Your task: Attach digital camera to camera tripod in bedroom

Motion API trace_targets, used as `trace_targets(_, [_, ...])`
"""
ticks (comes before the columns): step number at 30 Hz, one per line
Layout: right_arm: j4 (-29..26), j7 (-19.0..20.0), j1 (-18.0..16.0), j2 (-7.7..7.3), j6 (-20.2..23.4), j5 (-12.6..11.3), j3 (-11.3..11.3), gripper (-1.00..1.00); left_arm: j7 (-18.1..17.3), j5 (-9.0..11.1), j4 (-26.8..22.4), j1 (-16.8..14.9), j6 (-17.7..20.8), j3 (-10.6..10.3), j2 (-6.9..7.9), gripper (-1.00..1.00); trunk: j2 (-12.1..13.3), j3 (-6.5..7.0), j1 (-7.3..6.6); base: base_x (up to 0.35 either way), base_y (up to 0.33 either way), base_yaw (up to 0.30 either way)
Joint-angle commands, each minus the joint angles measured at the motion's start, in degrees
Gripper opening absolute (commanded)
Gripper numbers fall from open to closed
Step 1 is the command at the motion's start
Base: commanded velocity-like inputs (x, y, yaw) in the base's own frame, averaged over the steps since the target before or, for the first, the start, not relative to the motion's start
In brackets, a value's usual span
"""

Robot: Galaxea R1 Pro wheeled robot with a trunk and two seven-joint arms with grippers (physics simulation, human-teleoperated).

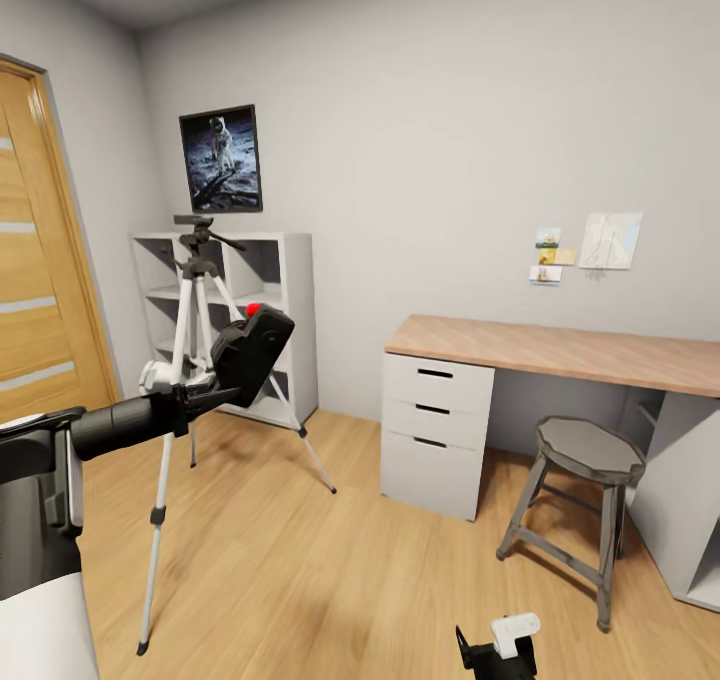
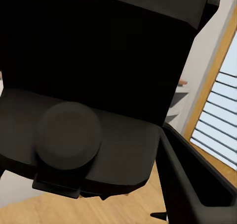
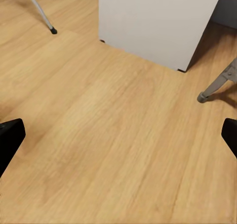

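Bedroom: light grey walls, wood plank floor, oak door at the left, astronaut poster over a white cube shelf.

Camera: one, small black box, tilted, red dot on top. It's held up in the left gripper, fingers closed on its lower end, right in front of the tripod's legs, well below the tripod head. In the left wrist view the camera sits close up, with a round stubby lens/knob on its face; one dark finger runs alongside it.

Tripod: one, three thin silver legs, black joints and feet, dark head with pan handle. Stands on the floor in front of the shelf.

Desk: one, wood top, three white drawers. Stool: one, grey, octagonal seat, beside the drawers. Paper notes on the wall above the desk.

Right gripper: low over bare floor, fingers spread wide, nothing between them. The right wrist view also shows the drawer unit, one tripod foot and one stool leg.
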Motion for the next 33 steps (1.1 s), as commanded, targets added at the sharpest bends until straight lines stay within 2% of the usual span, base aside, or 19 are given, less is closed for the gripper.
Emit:
trace_targets(1, [0.21, 0.13, -0.08, 0.02, -0.33, -0.36, 0.35, 1.00, -0.60, -0.59, -0.05, -0.07, 0.40, -0.08, -0.02, -1.00, 0.38, 0.12, -0.24, 0.000, 0.000, 0.000])
trace_targets(10, [0.22, 0.14, -0.04, 0.03, -0.26, -0.36, 0.33, 1.00, -0.60, -0.59, -0.07, -0.07, 0.48, -1.50, -0.02, -1.00, 3.99, 1.73, -2.21, 0.000, 0.000, 0.000])
trace_targets(33, [0.22, 0.15, 0.03, 0.09, -0.23, -0.36, 0.35, 1.00, -0.60, -0.59, -0.07, -0.08, 0.49, -1.55, -0.02, -1.00, 13.22, 5.86, -7.26, 0.000, 0.000, 0.000])
